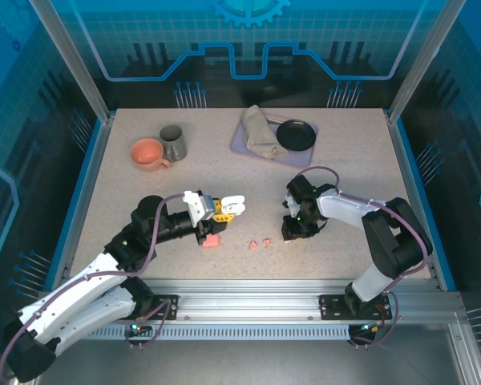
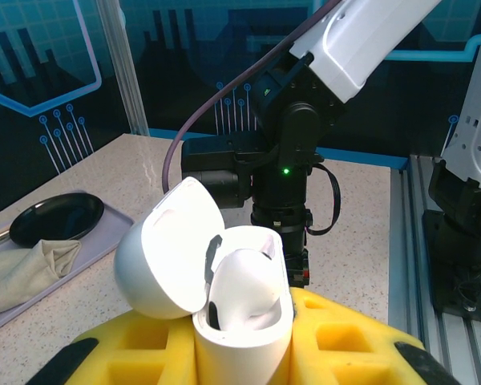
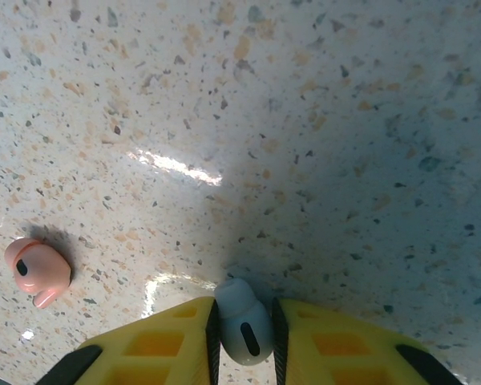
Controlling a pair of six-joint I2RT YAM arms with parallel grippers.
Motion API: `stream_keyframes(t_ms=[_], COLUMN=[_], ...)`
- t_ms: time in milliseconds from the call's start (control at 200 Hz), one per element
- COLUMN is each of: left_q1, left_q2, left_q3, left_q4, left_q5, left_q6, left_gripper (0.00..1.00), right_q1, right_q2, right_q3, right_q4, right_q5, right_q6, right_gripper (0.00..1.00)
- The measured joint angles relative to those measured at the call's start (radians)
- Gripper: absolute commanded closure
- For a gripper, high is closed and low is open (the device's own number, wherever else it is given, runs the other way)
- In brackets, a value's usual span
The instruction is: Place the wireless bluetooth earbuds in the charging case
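One earbud (image 3: pixel 244 330) pinched in right gripper (image 3: pixel 244 311)

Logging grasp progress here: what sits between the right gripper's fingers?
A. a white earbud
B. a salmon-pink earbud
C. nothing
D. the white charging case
A: in the right wrist view a white earbud is pinched between the yellow fingers of the right gripper, while a salmon-pink earbud lies apart on the table.
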Motion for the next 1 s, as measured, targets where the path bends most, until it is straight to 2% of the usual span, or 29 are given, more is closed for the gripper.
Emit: stream_keyframes(t_ms=[370,600,765,1000], left_q1=[0.000,0.000,0.000,-0.001], left_q2=[0.000,0.000,0.020,0.082], left_q3=[0.000,-0.006,-0.032,-0.036], left_q4=[0.000,0.005,0.043,0.079], left_q5=[0.000,0.000,0.000,0.001], left_q6=[0.000,-0.005,-0.051,-0.110], left_gripper=[1.00,1.00,1.00,1.00], right_q1=[0.000,0.000,0.000,0.010], right_q2=[-0.011,-0.082,-0.201,-0.455], right_q3=[-0.002,-0.006,-0.027,-0.030], right_q4=[0.032,0.049,0.060,0.079], right_q5=[0.000,0.014,0.043,0.090], right_q6=[0.002,-0.015,-0.050,-0.139], right_gripper=[0.77,0.77,0.78,0.78])
